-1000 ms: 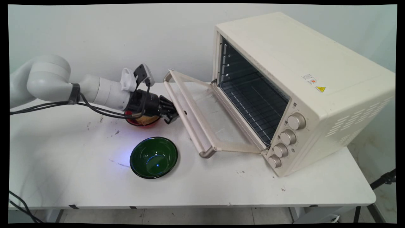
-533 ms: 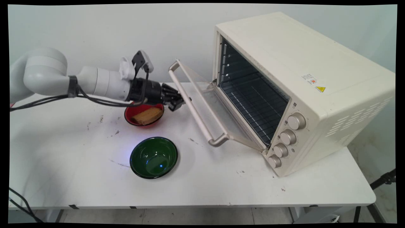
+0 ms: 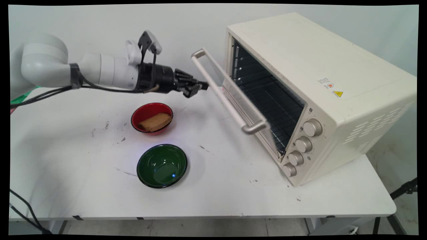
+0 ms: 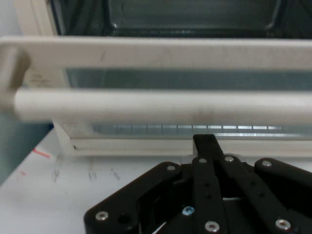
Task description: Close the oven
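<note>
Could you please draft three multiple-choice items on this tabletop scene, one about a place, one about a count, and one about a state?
1. Where does the brown slice of bread lie?
A. in the red round bowl
B. in the green round bowl
C. on the oven's wire rack

2. How many silver knobs does the cream toaster oven show on its front?
A. two
B. four
C. six

3. How does the oven's glass door stand?
A. shut flush
B. flat down on the white table
C. partly raised, tilted

Answers: 1 A, the slice sits inside the red bowl while the green one holds nothing. 2 B, four knobs run in a column at the front's right end. 3 C, the door leans out from its hinge, its handle bar in the air just ahead of the black gripper.
</note>
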Motion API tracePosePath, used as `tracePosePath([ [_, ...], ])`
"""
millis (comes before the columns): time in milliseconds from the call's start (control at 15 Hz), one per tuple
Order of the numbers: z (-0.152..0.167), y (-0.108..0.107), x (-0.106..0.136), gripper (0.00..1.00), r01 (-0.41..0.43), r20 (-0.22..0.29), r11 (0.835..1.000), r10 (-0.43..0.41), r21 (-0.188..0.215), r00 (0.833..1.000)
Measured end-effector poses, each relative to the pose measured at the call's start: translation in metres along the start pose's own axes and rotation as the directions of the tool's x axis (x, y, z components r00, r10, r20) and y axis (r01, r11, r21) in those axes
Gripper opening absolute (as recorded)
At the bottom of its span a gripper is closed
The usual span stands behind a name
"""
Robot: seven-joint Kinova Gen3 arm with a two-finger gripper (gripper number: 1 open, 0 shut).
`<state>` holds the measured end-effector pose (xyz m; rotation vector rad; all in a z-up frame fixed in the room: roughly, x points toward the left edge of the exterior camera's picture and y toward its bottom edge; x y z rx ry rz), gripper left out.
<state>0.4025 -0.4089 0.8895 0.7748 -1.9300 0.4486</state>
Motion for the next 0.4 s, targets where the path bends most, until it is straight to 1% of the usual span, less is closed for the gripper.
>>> tracePosePath([
  [200,-0.008,-0.002,0.01,0.0,-0.002,-0.021,1.0,0.002,-0.003,1.0],
  [333,-0.017,-0.003,0.012,0.0,-0.009,-0.027,1.0,0.009,-0.013,1.0],
  [400,-0.022,-0.004,0.012,1.0,-0.015,-0.026,1.0,0.014,-0.02,1.0],
])
